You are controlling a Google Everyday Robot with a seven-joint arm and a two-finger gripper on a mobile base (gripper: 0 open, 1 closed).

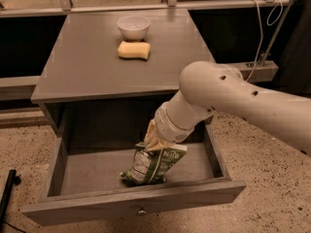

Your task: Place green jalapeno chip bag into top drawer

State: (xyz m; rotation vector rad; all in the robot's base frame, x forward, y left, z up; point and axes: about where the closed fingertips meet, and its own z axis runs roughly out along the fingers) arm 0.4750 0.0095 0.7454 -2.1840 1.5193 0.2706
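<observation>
The green jalapeno chip bag [153, 165] hangs tilted inside the open top drawer [97, 205], with its lower end resting on the drawer floor near the middle front. My gripper [151, 139] reaches down into the drawer from the right and is opening at the bag's top edge. The white arm [233, 101] covers the drawer's right back corner. The drawer is pulled far out, and its small metal knob [141, 210] shows on the front panel.
A small white bowl [133, 27] and a yellow sponge [133, 50] sit at the back of the grey cabinet top [87, 67]. A black pole [7, 193] stands at the lower left on the speckled floor. Cables [265, 23] hang at the right.
</observation>
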